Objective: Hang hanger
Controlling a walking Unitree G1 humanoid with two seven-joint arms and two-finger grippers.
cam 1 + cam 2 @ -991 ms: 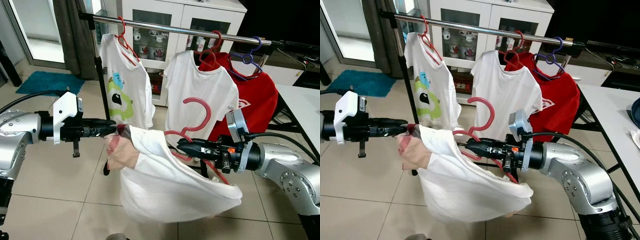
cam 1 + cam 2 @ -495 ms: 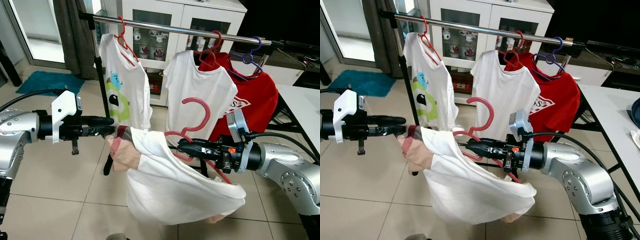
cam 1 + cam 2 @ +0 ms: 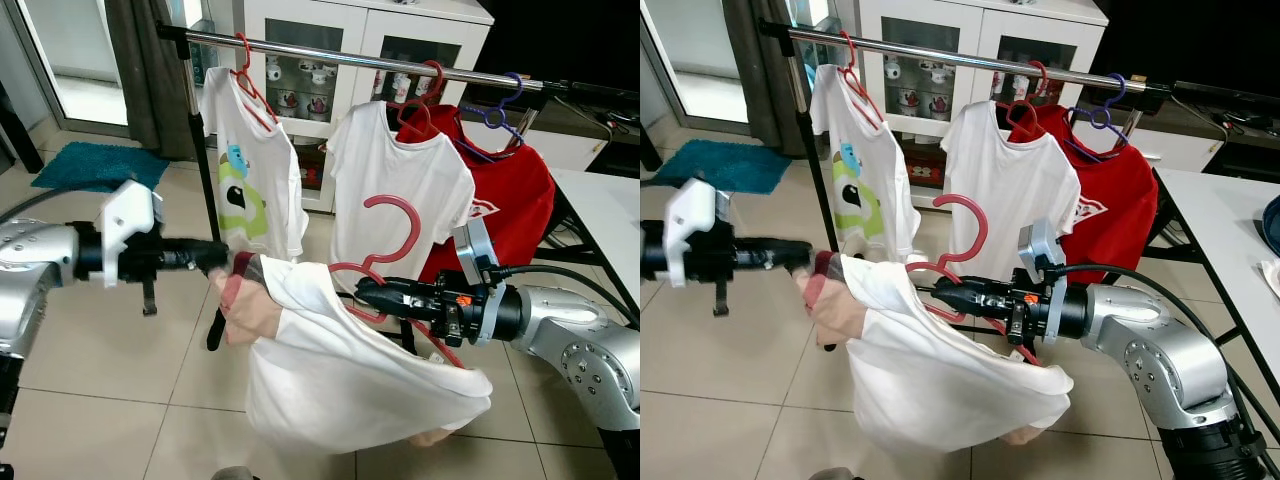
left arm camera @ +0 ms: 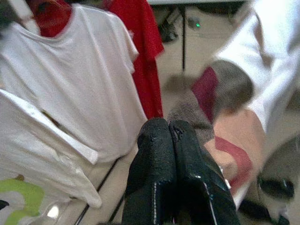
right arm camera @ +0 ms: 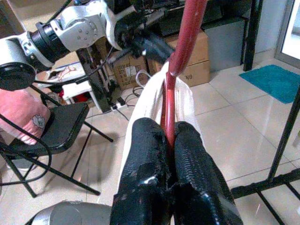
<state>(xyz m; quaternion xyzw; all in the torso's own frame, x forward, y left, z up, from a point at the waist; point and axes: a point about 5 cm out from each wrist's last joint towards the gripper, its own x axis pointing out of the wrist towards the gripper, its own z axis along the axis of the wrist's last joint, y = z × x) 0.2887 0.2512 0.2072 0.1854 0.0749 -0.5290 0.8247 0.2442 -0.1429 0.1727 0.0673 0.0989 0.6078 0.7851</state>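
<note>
You are facing a chrome clothes rail (image 3: 400,64) over a pale tiled floor (image 3: 110,360), with a white glass-fronted cabinet (image 3: 340,40) behind it and a teal mat (image 3: 95,165) off to the left. On the rail hang a white shirt with a green print (image 3: 245,185), a plain white T-shirt (image 3: 400,195) and a red shirt (image 3: 520,195), on red hangers and one purple hanger (image 3: 497,115).

Your right gripper (image 5: 169,143) shows its grip best in the right wrist view: both black fingers are pressed tight against the red hanger (image 3: 392,240), clamping its stem, with the white garment (image 3: 350,370) wrapped around the bar beyond them. That view also shows you a black folding chair (image 5: 51,126) with a pink cushion (image 5: 21,115) and cardboard boxes (image 5: 187,61). From the head cameras, the hanger's hook stands upright in front of the plain white T-shirt, well below the rail, and the right arm reaches in level from the right side.

Your left gripper (image 4: 171,133) has its fingers closed together, pinching a patterned red, grey and tan patch of the garment, as the left wrist view shows. From the head cameras the left arm stretches level from the left, holding that corner up beside the hanger, and the rest of the white cloth sags in a loose bag between the two arms.
</note>
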